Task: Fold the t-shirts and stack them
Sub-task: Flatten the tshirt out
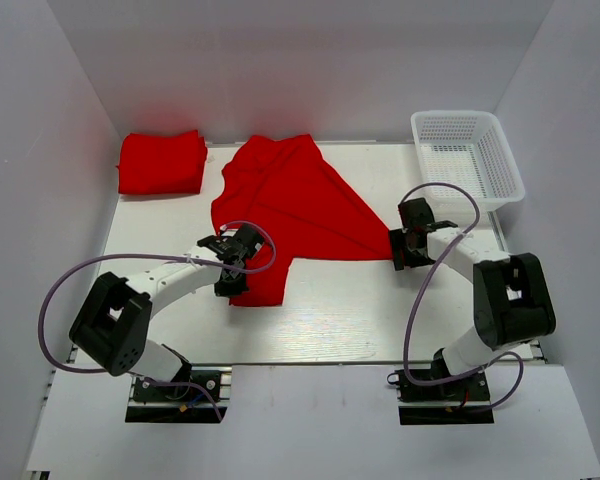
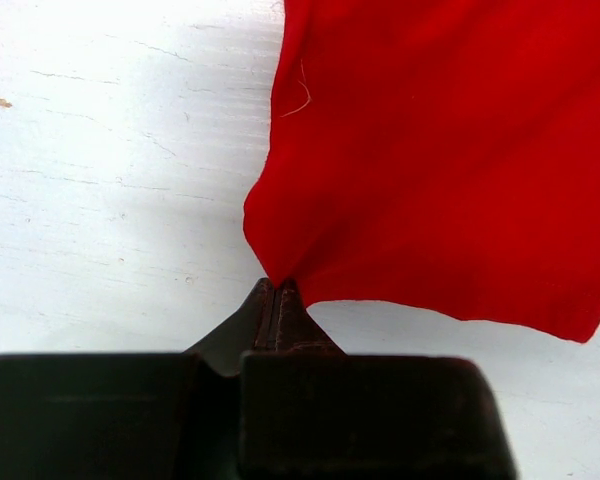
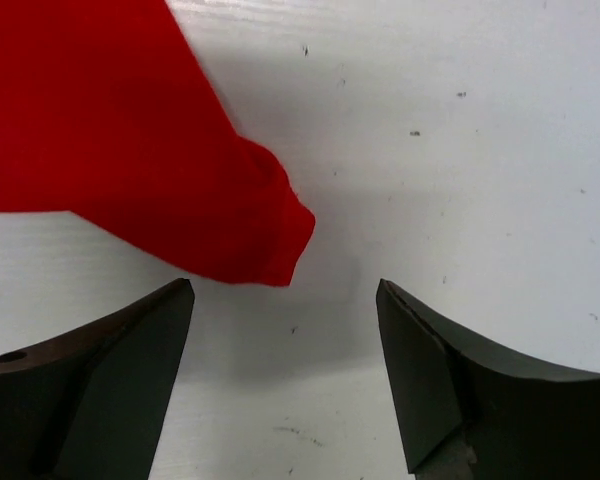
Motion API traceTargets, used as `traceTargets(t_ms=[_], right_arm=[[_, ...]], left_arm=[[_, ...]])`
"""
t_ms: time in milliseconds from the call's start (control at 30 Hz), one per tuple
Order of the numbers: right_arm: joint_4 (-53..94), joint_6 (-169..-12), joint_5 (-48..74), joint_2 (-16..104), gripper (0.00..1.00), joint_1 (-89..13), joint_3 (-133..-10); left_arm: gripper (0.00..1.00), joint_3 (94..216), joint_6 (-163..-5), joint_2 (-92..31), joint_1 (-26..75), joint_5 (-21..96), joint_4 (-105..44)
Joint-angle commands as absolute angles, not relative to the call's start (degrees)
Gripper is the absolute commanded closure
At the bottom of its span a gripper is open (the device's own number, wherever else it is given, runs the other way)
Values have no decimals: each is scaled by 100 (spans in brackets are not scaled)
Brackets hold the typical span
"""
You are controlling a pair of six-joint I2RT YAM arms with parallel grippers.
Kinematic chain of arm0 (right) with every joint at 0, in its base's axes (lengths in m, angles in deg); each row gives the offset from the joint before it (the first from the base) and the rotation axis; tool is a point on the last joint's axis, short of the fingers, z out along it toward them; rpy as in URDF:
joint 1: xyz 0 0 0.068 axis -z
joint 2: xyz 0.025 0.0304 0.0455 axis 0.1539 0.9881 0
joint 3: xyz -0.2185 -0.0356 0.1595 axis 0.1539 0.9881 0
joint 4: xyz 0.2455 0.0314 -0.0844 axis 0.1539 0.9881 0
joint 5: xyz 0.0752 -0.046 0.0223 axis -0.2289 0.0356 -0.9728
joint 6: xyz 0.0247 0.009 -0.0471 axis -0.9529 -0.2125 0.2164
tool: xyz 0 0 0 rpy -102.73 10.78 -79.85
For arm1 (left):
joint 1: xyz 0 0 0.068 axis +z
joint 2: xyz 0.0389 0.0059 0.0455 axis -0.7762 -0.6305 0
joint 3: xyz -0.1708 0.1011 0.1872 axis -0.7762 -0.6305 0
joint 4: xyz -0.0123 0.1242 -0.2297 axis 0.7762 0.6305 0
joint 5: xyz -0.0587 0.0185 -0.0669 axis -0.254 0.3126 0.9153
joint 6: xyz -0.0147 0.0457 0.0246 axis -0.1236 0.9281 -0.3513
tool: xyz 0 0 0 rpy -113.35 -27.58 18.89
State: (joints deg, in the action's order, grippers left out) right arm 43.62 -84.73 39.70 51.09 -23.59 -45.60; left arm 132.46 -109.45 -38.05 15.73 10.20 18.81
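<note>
The unfolded red t-shirt (image 1: pixel 290 205) sprawls across the white table (image 1: pixel 330 320), its long axis running from the left gripper (image 2: pixel 278 290), pinched tight on one hem corner, to the right gripper (image 3: pixel 285 290), gaping empty, the far corner just ahead, slightly left.

text/labels/numbers: nothing readable in any of the three views, tbh
spread t-shirt (image 1: pixel 300 200): plain red, no print or tag I can make out
folded t-shirt (image 1: pixel 161 162): same deal, plain red, no lettering
</note>
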Motion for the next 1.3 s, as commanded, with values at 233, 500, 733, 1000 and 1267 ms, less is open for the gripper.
traceTargets(t_ms=[233,500,733,1000,1267], right_arm=[[3513,-8240,4084,5732,53,-2353,-4985],[3643,-8493,3349,5566,100,-2336,-5187],[4952,-9285,1510,4248,100,-2169,-6135],[5050,-9593,242,3333,100,-2011,-7514],[5876,-9234,2034,2955,100,-1966,-9552]], left_arm=[[100,13361,-11092,-3870,1646,873,2006],[100,13765,-10874,-3466,1646,873,2120],[100,15354,-9899,-2263,1646,575,1945],[100,17912,-8649,-1856,1646,-646,830],[100,20865,-6814,-2779,1584,-1165,345]])
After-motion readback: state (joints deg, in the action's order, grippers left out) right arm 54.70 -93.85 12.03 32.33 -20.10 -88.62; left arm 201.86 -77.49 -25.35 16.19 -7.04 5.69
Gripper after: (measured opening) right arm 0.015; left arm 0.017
